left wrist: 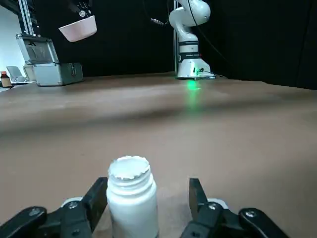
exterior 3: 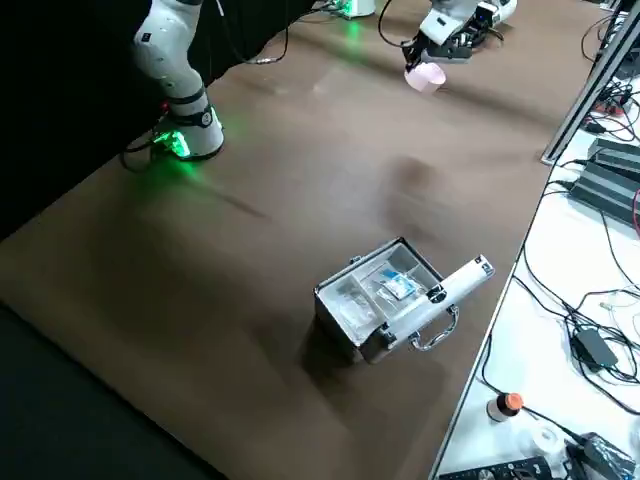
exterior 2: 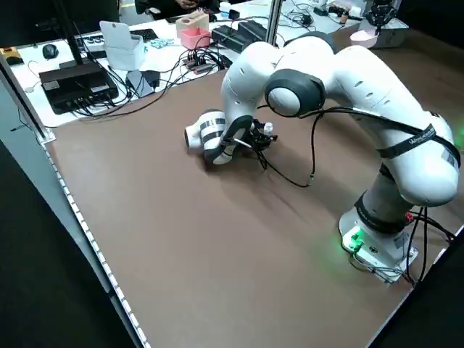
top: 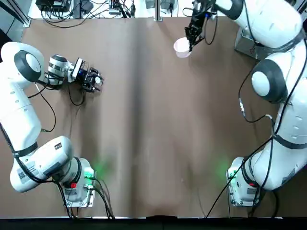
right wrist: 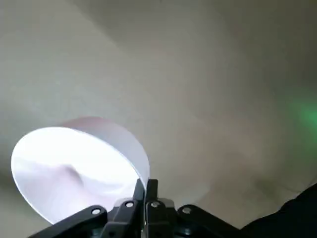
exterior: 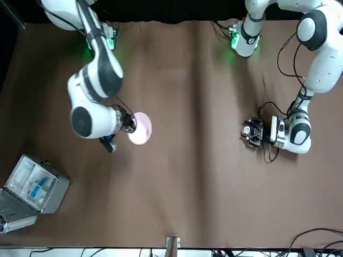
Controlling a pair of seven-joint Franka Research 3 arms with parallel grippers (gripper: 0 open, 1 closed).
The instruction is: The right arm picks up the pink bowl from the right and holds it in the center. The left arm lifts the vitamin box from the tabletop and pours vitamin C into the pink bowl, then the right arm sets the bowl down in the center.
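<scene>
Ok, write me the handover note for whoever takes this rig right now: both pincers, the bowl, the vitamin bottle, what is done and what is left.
Right pincer: shut on the rim of the pink bowl, held in the air over the far side of the tabletop, toward the robot's right.
Left pincer: open, low at the table on the robot's left, its fingers either side of the vitamin bottle, which stands upright with its top open. Not gripped yet.
Done: bowl picked up.
Left: bring the bowl to the center, close on the bottle, lift it, pour into the bowl, set the bowl down in the center.
</scene>
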